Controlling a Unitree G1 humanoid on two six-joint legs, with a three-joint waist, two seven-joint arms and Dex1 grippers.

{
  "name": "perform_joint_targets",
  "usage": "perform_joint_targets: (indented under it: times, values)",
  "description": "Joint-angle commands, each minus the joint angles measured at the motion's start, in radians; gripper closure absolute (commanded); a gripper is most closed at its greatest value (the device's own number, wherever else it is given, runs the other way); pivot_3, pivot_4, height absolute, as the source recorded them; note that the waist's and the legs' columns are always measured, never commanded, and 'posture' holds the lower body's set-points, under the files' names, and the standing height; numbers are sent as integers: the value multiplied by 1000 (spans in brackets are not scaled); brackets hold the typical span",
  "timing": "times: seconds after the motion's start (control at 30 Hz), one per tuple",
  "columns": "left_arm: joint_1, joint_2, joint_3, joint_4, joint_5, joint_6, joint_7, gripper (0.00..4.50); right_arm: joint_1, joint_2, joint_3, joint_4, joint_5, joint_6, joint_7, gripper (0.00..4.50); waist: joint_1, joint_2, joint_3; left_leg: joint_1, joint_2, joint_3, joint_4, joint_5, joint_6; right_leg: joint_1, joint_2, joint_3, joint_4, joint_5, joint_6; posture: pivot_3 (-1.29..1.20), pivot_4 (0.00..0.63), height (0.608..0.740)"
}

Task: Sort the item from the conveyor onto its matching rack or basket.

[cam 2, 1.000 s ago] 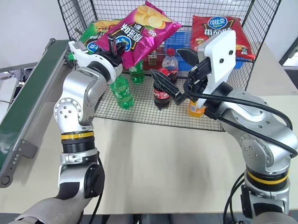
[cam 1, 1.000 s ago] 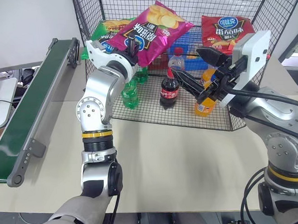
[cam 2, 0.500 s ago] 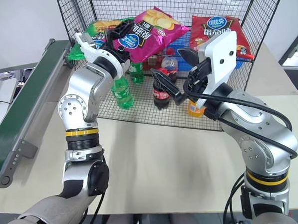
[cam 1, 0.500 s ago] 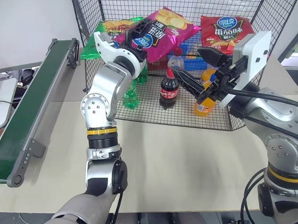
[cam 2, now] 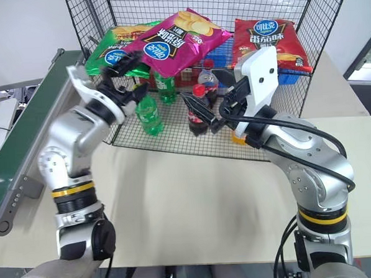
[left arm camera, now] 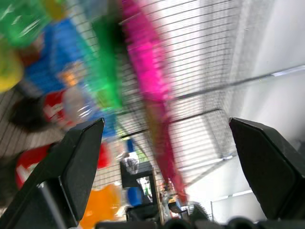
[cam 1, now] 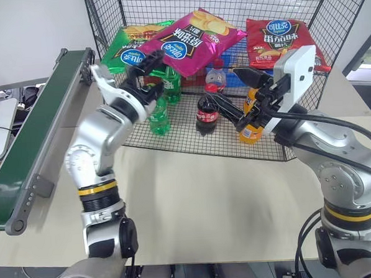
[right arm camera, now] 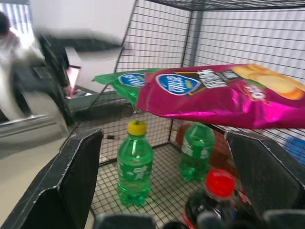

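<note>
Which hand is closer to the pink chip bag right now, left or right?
Left. The left hand is open just below the pink chip bag's near-left end, not holding it. The right hand is open farther off, lower and to its right, by the cola bottle.

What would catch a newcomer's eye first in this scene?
The pink chip bag lying high in the black wire rack, between a green bag and a red bag. Below it stand soda bottles, with both open hands, left hand and right hand, at the rack's front.

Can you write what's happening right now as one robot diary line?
pink bag: in rack, above bottles | left gripper: open, empty | right gripper: open
</note>
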Motion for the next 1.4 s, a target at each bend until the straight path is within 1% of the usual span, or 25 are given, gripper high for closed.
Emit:
perform_joint_targets:
  times: [0.03,0.2,0.27,0.3,0.33,0.37,0.4,0.47,0.53,0.6,0.63,0.73,0.83,0.9,1.0,1.2,1.23,1.33,1.37,1.4]
  values:
    - [-3,57,-6,-72,-48,-13,10,25,-53,13,24,31,-43,-70,38,0,0,0,0,0,0,0,0,0,0,0,0,0,0,0,0,0,150,740]
    - [-30,188,-17,-70,-48,28,-66,25,-92,30,74,106,-121,-130,73,0,-2,0,0,0,-1,-1,0,0,0,0,0,-1,0,0,0,0,150,740]
    - [-48,291,-19,-62,-14,78,-149,25,-112,33,105,143,-173,-176,94,0,-2,0,0,0,-1,-1,0,0,-1,0,1,-1,0,0,0,0,150,740]
    - [-56,367,-25,-62,36,124,-222,25,-124,28,130,164,-216,-212,106,0,-4,1,1,0,-1,-1,-1,0,-1,-1,1,-1,0,0,0,0,150,740]
    - [-60,420,-31,-62,74,154,-277,25,-132,26,146,180,-247,-239,115,0,-8,1,1,0,-1,-1,-1,0,-1,-1,2,0,0,0,0,0,150,740]
    - [-59,499,-49,-72,153,194,-371,25,-146,14,185,210,-315,-305,130,0,-11,1,1,0,-1,-1,-1,1,-1,-2,4,0,0,0,0,0,150,740]
    - [-58,552,-64,-77,210,216,-442,25,-156,8,211,234,-364,-354,143,0,-10,1,1,1,-1,-1,-2,1,-2,-2,4,0,1,0,0,0,150,740]
    - [-57,627,-88,-86,312,232,-578,25,-174,-2,253,280,-449,-456,167,0,-8,2,1,2,-1,-1,-3,2,-3,-2,4,0,0,0,0,0,150,740]
    - [-55,662,-99,-94,398,216,-705,25,-195,2,274,331,-519,-535,167,0,-5,2,1,3,-1,0,-4,1,-1,-2,5,0,0,0,0,0,150,740]
    - [-24,742,-155,-140,582,168,-909,25,-232,11,297,394,-600,-626,155,0,-5,1,2,3,0,0,-4,0,0,-3,5,0,0,0,0,0,150,740]
    - [-9,768,-175,-153,649,148,-982,25,-244,17,303,417,-623,-656,154,0,-5,1,2,2,0,0,-4,0,0,-3,5,0,-1,0,0,0,150,740]
    - [42,791,-172,-140,750,108,-1110,25,-278,36,317,486,-694,-744,147,0,-7,2,2,3,1,1,-5,0,0,-4,5,1,0,0,0,0,150,740]
    - [68,772,-138,-123,786,97,-1156,25,-304,61,321,551,-739,-798,141,0,-7,2,2,2,7,3,-4,-2,4,-4,7,0,0,0,0,0,150,740]
    - [82,761,-112,-116,781,116,-1167,25,-325,74,322,602,-770,-845,134,0,-8,2,2,2,8,3,-4,-3,5,-4,7,0,0,0,0,0,150,740]
    - [125,751,-66,-126,776,132,-1182,0,-351,84,321,670,-809,-907,123,793,-10,2,2,2,8,3,-4,-4,6,-5,6,0,1,0,0,0,150,740]
    - [159,730,-27,-145,777,138,-1182,0,-374,91,317,744,-869,-997,96,2882,-10,2,2,2,9,2,-3,-4,6,-5,5,0,2,0,-1,0,150,740]
    - [162,728,-24,-147,777,139,-1181,0,-378,90,317,752,-882,-1017,89,3287,-10,2,2,2,9,2,-3,-4,6,-5,5,0,2,0,-1,0,150,740]
    - [169,726,-18,-149,782,141,-1185,0,-381,83,312,768,-904,-1061,77,4281,-12,2,2,2,9,2,-3,-4,6,-5,5,0,2,0,-1,0,150,740]
    - [171,726,-17,-148,784,141,-1187,0,-380,79,309,771,-908,-1071,76,4491,-12,2,2,2,9,2,-3,-4,6,-5,5,0,2,0,-1,0,150,740]
    - [171,725,-16,-147,786,140,-1188,0,-379,75,303,775,-908,-1077,77,4491,-13,2,2,2,9,2,-3,-4,6,-5,5,0,2,0,-1,0,150,740]
